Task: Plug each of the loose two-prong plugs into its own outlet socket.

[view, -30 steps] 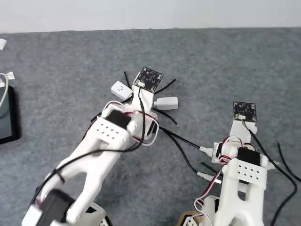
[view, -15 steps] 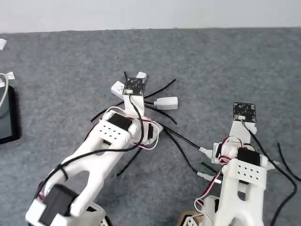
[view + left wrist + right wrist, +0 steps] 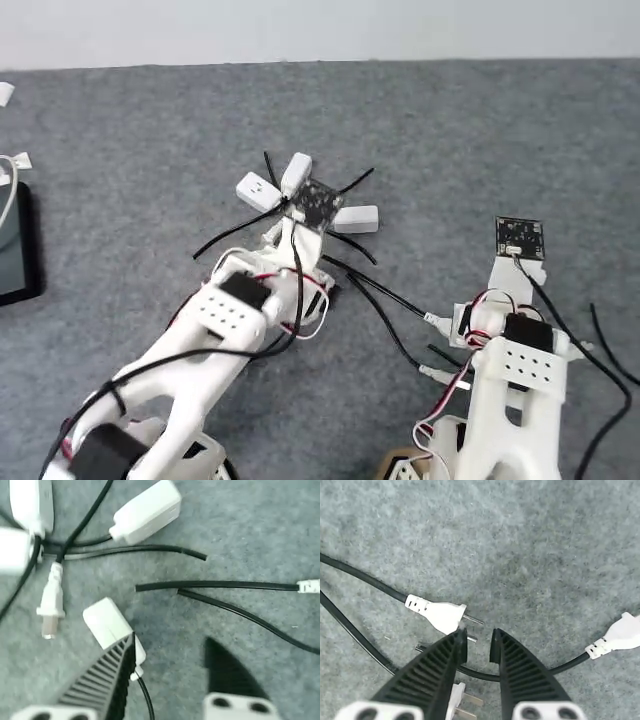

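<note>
My left gripper (image 3: 170, 645) hangs open over a cluster of white outlet sockets. One socket (image 3: 107, 625) lies against its ribbed finger (image 3: 112, 675); another socket (image 3: 147, 511) lies farther off. A loose white two-prong plug (image 3: 51, 597) rests beside them. From above, the sockets (image 3: 255, 190) (image 3: 297, 172) (image 3: 355, 218) fan around the left wrist (image 3: 313, 203). My right gripper (image 3: 478, 637) is open by a narrow gap with nothing in it, just short of a white plug (image 3: 440, 616) with bare prongs. Another plug (image 3: 620, 632) lies off to one side.
Black cords (image 3: 385, 300) cross the grey carpet between the two arms. A plug end (image 3: 435, 320) lies next to the right arm (image 3: 515, 370). A dark tablet-like object (image 3: 15, 250) sits at the left edge. Bare carpet stretches at the back and right.
The left arm swung left over the sockets, then drew back toward the front and right, uncovering the middle socket. The right arm has stayed still.
</note>
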Controlling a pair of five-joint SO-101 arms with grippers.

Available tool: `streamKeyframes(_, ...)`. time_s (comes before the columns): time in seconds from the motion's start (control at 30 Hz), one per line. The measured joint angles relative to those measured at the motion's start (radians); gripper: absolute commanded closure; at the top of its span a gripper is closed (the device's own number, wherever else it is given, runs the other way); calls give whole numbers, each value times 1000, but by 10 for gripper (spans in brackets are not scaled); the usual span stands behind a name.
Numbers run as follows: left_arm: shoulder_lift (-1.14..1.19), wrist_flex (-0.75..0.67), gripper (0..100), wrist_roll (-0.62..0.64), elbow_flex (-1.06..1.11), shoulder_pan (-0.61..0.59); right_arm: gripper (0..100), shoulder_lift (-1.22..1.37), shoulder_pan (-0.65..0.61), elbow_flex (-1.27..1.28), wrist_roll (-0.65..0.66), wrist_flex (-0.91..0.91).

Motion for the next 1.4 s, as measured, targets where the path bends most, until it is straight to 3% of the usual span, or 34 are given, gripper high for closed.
streamKeyframes(0.3, -8, -83, 806, -51, 54, -21, 896, 0, 0, 0, 0, 0)
streamKeyframes(0.63, 351, -94, 990, -51, -195, -115, 896, 0, 0, 0, 0, 0)
streamKeyframes(0.87, 404, -95, 987, -49, -242, -189, 895, 0, 0, 0, 0, 0)
streamKeyframes(1.17, 400, 18, 987, -51, -261, -258, 895, 0, 0, 0, 0, 0)
streamKeyframes(1.4, 397, 129, 986, -203, -275, -299, 894, 0, 0, 0, 0, 0)
